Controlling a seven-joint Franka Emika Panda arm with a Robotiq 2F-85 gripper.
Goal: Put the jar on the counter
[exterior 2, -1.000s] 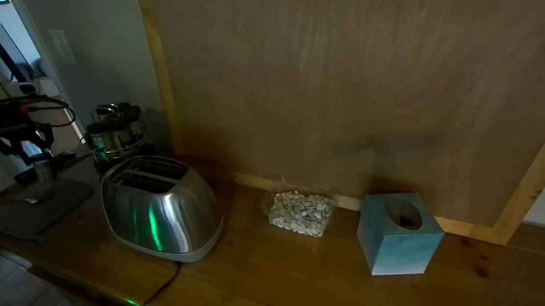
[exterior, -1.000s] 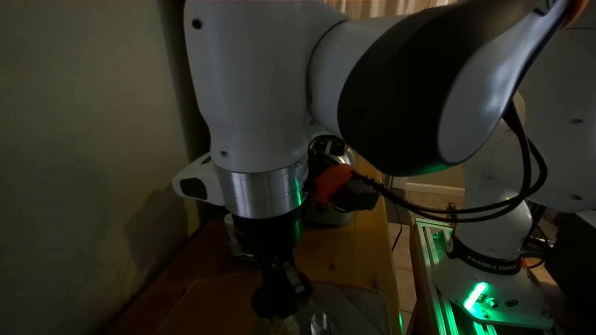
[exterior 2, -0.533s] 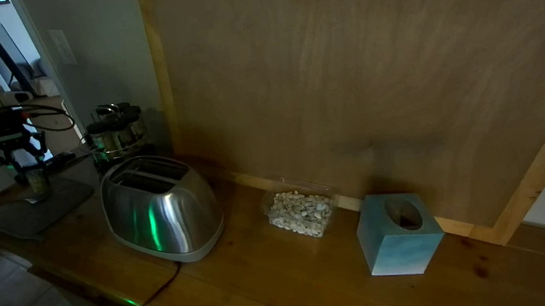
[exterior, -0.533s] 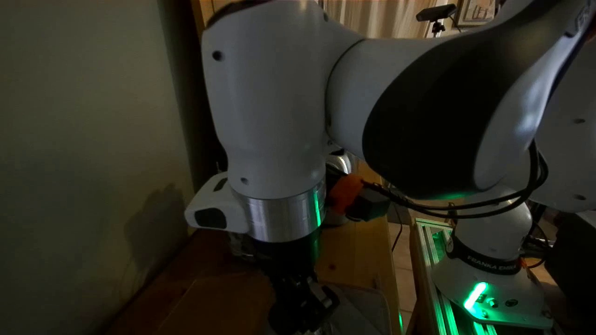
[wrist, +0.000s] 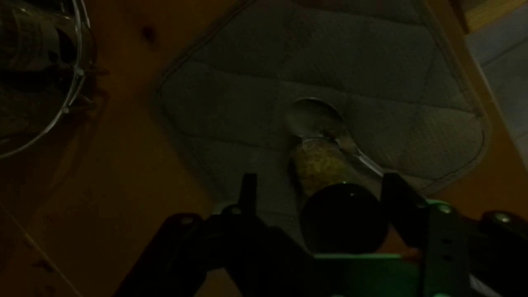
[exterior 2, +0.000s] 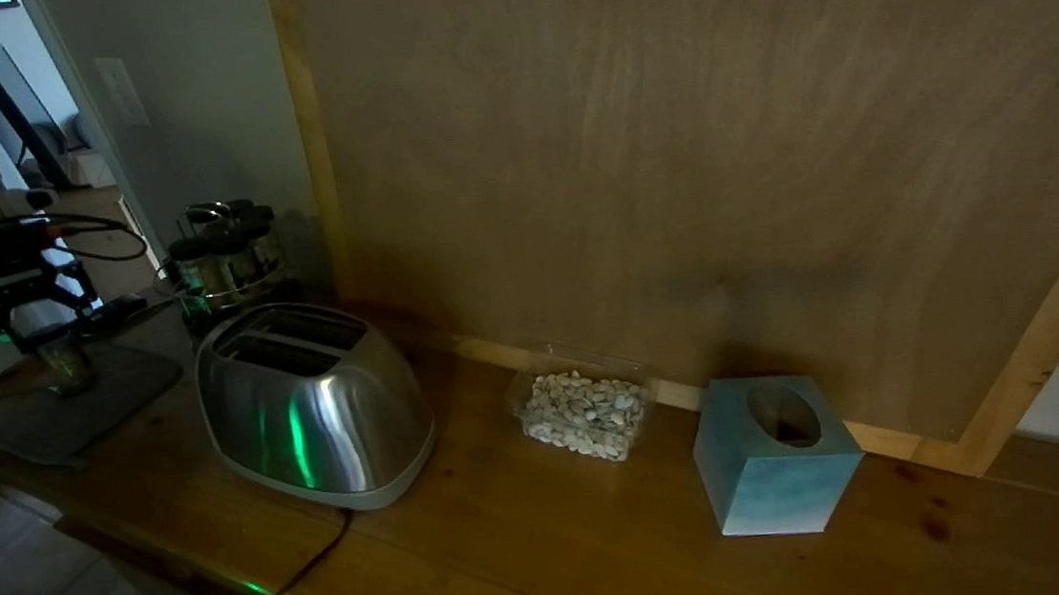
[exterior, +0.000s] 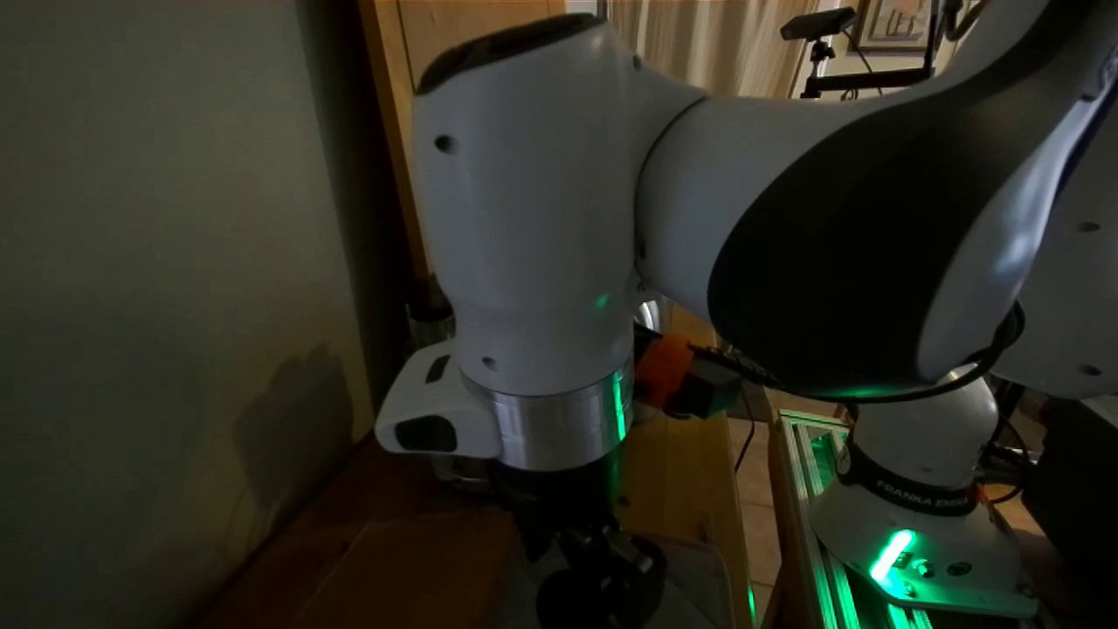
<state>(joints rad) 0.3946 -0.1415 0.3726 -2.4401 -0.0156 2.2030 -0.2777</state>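
The jar (wrist: pixel 324 167), clear with yellow-green contents and a black lid, has its base at the grey mat beside a spoon. It leans a little in an exterior view (exterior 2: pixel 68 365). My gripper (wrist: pixel 320 184) is open around the lid. A gap shows between the left finger (wrist: pixel 248 189) and the lid, while the right finger (wrist: pixel 398 194) is close against it; touching or not, I cannot tell. The brown wooden counter (wrist: pixel 140 181) lies under the mat. In an exterior view my gripper (exterior: pixel 603 581) hides the jar.
A grey quilted mat (wrist: pixel 235 99) bears the metal spoon (wrist: pixel 315 115). Near it stands a wire rack (wrist: pixel 76 78) with several jars. Farther along are a silver toaster (exterior 2: pixel 310 413), a clear box of pebbles (exterior 2: pixel 586 412) and a blue tissue box (exterior 2: pixel 778 458). A wall (exterior: pixel 175 262) borders the counter.
My gripper has come down with the jar, bringing it to the mat. The fingers, closed on its lid earlier, have spread apart. The jar leans more now.
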